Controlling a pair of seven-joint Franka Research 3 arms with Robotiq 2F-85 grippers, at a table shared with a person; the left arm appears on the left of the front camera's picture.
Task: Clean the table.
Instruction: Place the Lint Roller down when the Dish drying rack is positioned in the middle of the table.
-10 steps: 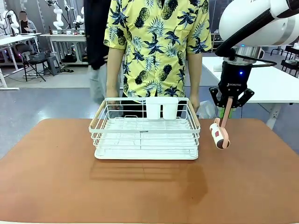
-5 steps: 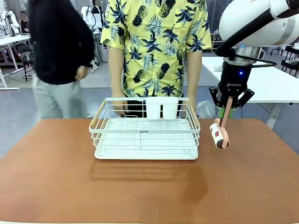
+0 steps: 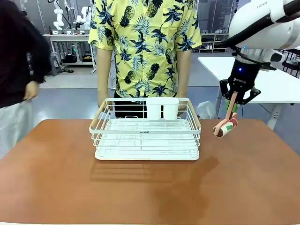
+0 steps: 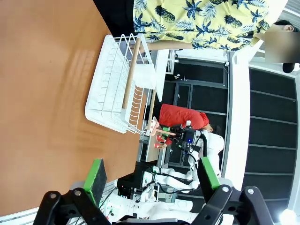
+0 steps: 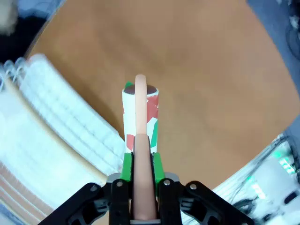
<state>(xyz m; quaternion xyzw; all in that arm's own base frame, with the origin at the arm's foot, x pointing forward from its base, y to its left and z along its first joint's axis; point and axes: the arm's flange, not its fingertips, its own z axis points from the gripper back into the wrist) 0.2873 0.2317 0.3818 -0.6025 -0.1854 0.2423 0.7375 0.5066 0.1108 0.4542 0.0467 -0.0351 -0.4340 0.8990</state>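
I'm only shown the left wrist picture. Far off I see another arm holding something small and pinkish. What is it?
Observer: The right end effector is shut on a lint roller by its pink handle; the roll has a white, red and green wrapper.
Operator: Is it touching the table?
Observer: No. From the front, the roller hangs above the table, just right of the white dish rack.
Operator: Anything in that rack?
Observer: Two white cups stand at its far side, close to the person in the pineapple shirt.
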